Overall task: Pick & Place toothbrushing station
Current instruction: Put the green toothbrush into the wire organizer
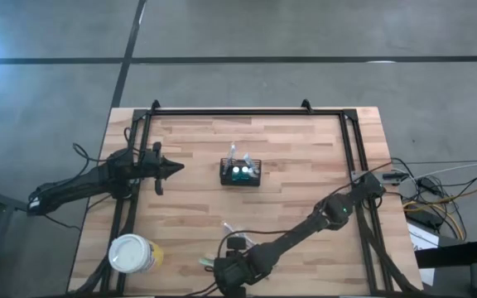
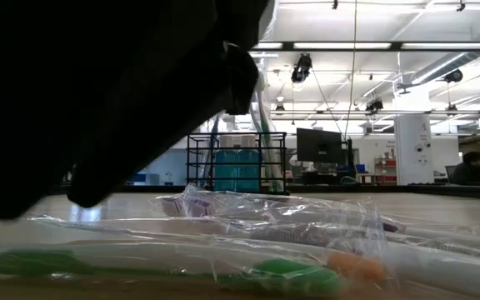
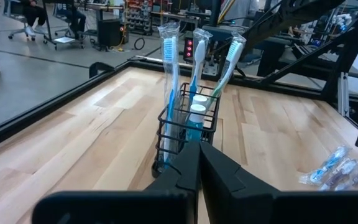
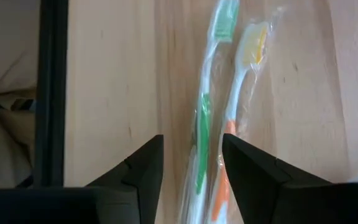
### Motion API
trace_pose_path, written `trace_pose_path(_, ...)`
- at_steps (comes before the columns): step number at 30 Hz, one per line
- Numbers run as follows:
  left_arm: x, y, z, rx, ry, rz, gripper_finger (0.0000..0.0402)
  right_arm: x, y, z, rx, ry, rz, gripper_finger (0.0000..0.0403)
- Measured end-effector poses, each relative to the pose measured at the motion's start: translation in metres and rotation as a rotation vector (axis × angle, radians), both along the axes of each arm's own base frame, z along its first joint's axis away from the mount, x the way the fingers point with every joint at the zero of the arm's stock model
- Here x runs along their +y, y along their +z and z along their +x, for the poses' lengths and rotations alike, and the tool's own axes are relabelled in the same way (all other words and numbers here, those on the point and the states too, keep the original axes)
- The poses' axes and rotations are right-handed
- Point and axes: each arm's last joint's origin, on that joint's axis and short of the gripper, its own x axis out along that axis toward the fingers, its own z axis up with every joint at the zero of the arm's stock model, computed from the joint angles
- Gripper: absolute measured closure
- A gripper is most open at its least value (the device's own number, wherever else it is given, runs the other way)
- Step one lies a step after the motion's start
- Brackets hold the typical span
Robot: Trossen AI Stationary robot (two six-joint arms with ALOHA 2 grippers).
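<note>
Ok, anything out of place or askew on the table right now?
Nothing damaged or spilled. The caddy stands upright mid-table with three wrapped brushes in it. Loose wrapped toothbrushes lie flat near the front edge under the open right hand.

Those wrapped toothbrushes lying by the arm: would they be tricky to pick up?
Probably. The wrapped toothbrushes lie flat on the table, leaving little to get under. Their clear wrap looks glossy and loose, so it may slip or crumple. They seem thin and light, so a nudge from the right end effector would likely slide them.

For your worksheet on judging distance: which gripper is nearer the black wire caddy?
Left. The left gripper sits just beside the caddy, pointing at it; the right gripper is down at the table's near edge.
</note>
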Motion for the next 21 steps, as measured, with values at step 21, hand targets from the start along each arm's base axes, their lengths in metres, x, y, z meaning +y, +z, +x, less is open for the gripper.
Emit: trace_pose_path(21,0.000,0.000,0.000,0.001,0.000,-0.002,0.0387,-0.002,-0.022,-0.007,0.041,0.050,-0.092,0.0368)
